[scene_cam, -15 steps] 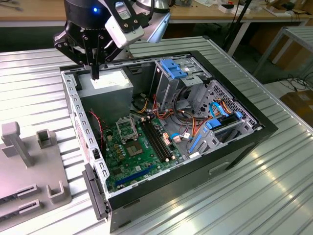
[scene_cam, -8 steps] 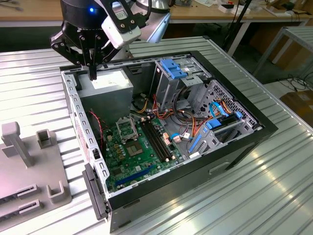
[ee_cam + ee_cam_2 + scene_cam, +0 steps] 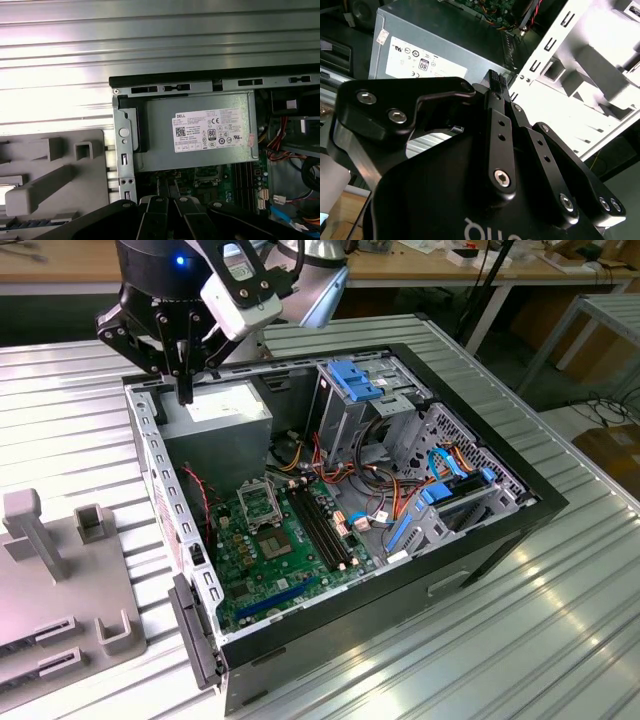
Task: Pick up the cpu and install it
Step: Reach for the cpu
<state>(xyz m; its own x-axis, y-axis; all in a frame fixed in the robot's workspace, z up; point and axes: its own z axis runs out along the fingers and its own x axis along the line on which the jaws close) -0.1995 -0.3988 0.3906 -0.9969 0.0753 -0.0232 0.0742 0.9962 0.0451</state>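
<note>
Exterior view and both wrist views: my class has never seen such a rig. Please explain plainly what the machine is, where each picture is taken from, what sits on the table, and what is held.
The machine is a robot arm ending in a gripper, a two-fingered claw. The exterior view comes from a camera standing off the arm. Both wrist views come from cameras riding on the arm, looking past its black fingers. On the ribbed metal table lies an opened computer case holding a green circuit board and a grey power supply; beside it sits a grey parts tray. The gripper hangs over the case near the power supply, fingers closed together; they hold nothing.
</note>
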